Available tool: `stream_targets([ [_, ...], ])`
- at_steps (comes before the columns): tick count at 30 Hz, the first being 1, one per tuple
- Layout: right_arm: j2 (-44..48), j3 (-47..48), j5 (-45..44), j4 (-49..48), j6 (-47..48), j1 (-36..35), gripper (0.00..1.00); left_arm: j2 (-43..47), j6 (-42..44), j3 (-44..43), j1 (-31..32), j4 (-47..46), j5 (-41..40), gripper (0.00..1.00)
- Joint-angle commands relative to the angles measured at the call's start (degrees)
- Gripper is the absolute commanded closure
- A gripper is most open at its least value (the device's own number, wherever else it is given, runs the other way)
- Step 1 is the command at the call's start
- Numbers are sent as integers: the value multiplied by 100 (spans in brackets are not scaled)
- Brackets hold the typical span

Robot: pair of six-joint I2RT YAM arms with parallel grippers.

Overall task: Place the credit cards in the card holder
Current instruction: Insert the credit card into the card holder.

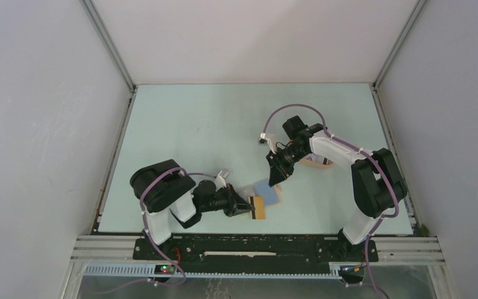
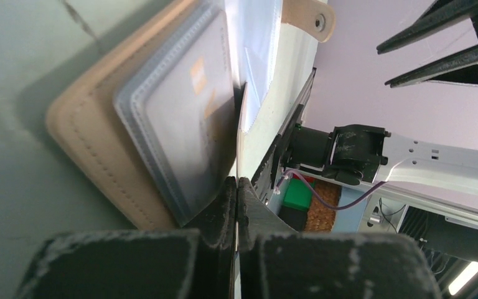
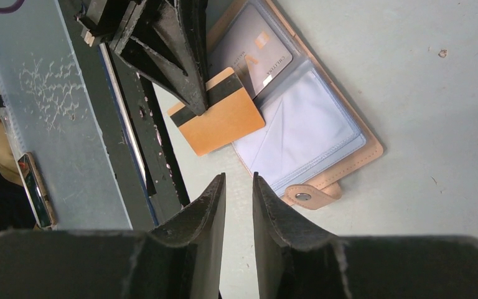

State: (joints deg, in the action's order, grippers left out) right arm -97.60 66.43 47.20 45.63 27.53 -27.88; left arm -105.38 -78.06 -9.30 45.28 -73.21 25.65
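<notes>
In the left hand [image 3: 199, 104], orange card [image 3: 224, 123]

LAB TEST CELL: Plain white panel walls [image 1: 37, 124] framed by aluminium struts [image 1: 107, 40] enclose a pale green surface [image 1: 211, 131], where a left arm [image 1: 162, 193] and right arm [image 1: 373, 184], trailing purple cables [image 1: 295, 106], stand bolted to a black mounting plate [image 1: 286, 244] on metal rails [image 1: 99, 248].

Orange black-striped card [image 3: 224, 121], tan card holder [image 3: 314, 134]

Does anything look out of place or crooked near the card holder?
The orange card, pinched by the left gripper, lies tilted across the card holder's edge, outside any pocket. The grey card sits neatly in its sleeve.
</notes>
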Motion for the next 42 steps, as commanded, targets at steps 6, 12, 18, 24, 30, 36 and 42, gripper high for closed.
stream_targets([
  [6,150,204,44,56,-27,-51,70,-343,-177,-2,-179,-431,-90,100],
  [12,188,204,70,60,-18,-52,71,-479,-259,-71,-230,-473,-150,100],
  [18,279,204,105,85,4,-51,71,-521,-288,-193,-257,-408,-259,100],
  [24,329,206,144,96,20,-51,71,-527,-278,-361,-264,-224,-382,100],
  [30,396,206,167,111,27,-34,71,-464,-242,-433,-263,-38,-617,100],
  [36,421,204,186,121,42,-15,71,-400,-196,-517,-264,145,-785,100],
  [42,450,208,209,122,30,17,71,-402,-278,-588,-181,142,-950,100],
])
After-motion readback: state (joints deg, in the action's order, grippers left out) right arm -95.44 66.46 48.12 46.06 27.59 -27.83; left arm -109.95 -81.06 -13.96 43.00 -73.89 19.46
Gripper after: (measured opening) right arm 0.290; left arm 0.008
